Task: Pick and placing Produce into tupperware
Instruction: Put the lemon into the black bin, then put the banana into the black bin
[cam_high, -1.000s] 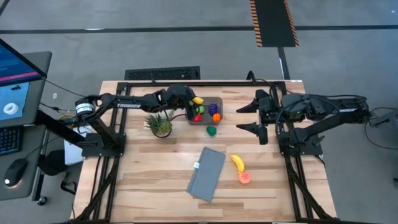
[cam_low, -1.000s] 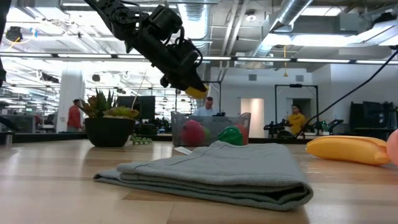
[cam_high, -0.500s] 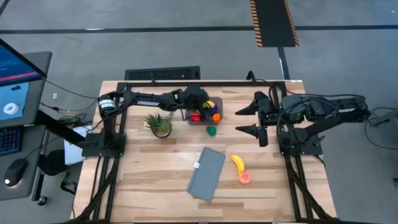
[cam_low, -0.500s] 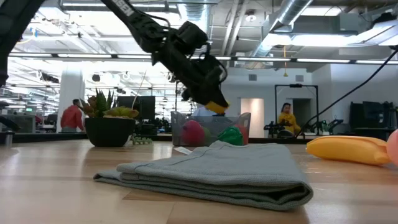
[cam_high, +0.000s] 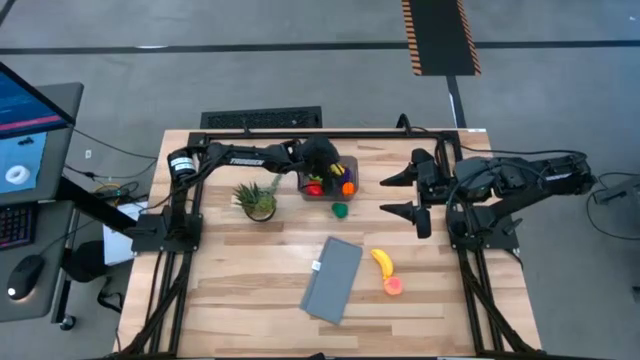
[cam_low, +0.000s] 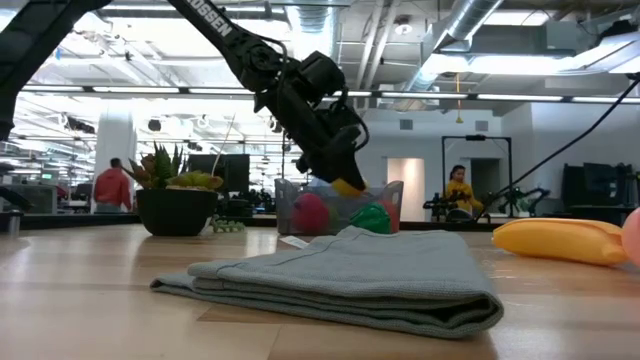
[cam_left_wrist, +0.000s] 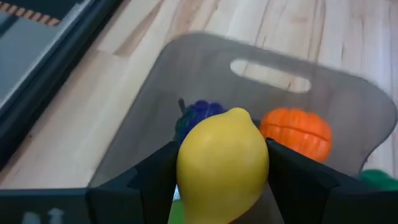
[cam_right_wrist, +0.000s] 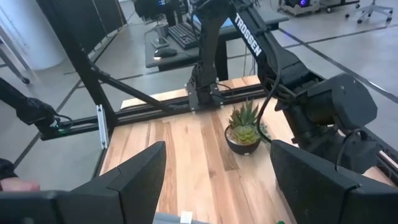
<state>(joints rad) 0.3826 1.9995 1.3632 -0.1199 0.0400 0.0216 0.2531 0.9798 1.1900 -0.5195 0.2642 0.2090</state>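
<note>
While the lemon (cam_left_wrist: 222, 163) was clamped in the left gripper (cam_left_wrist: 221, 177) above the tupperware (cam_left_wrist: 348, 93) for release inside, the right gripper (cam_high: 408, 196) was parked open, well clear.

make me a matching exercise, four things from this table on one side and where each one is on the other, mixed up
Things:
1. lemon
2. banana
3. orange piece
4. cloth

Places:
A. lying in the tub
B. flat on the table's near middle
C. held in the left gripper over the tub
D. on the table beside a pink piece

Pairs: 1-C, 2-D, 3-A, 4-B
</note>
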